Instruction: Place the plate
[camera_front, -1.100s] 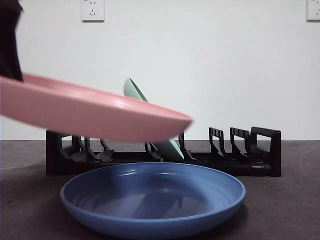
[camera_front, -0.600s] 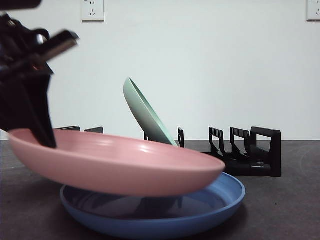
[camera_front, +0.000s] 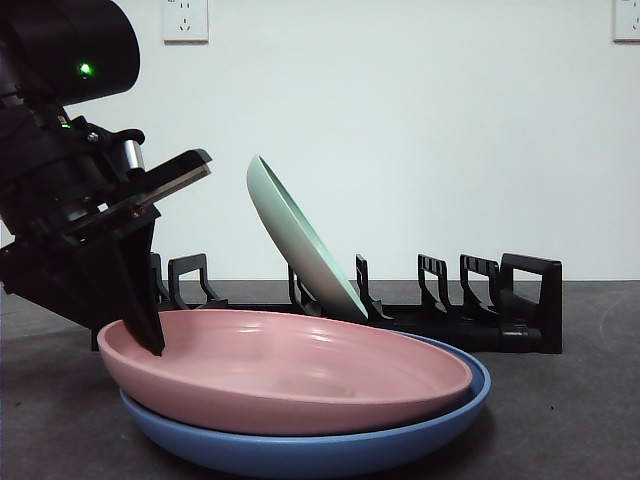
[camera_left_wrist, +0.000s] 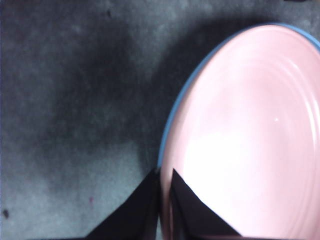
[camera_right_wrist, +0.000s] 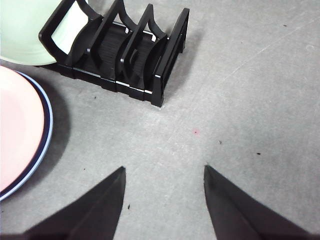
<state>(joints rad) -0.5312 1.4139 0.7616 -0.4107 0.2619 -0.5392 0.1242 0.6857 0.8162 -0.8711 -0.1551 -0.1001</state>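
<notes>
A pink plate (camera_front: 290, 370) lies stacked in a blue plate (camera_front: 300, 450) at the front of the table. My left gripper (camera_front: 150, 335) is shut on the pink plate's rim at its left side; the left wrist view shows its jaws (camera_left_wrist: 164, 182) pinching the rim of the pink plate (camera_left_wrist: 250, 140), with the blue plate's edge (camera_left_wrist: 167, 135) just outside. My right gripper (camera_right_wrist: 164, 172) is open and empty over bare table, near the end of the rack (camera_right_wrist: 125, 55). The pink plate (camera_right_wrist: 17, 130) and blue rim (camera_right_wrist: 47, 120) also show in the right wrist view.
A black dish rack (camera_front: 450, 300) stands behind the plates. A light green plate (camera_front: 300, 240) leans in one of its slots, tilted back to the left; it also shows in the right wrist view (camera_right_wrist: 25, 30). Grey table (camera_right_wrist: 240, 100) lies to the right of the rack.
The left gripper has carried the pink plate down and rightward onto the blue plate, where it now sits slightly tilted, its left side raised. The gripper still grips its rim.
</notes>
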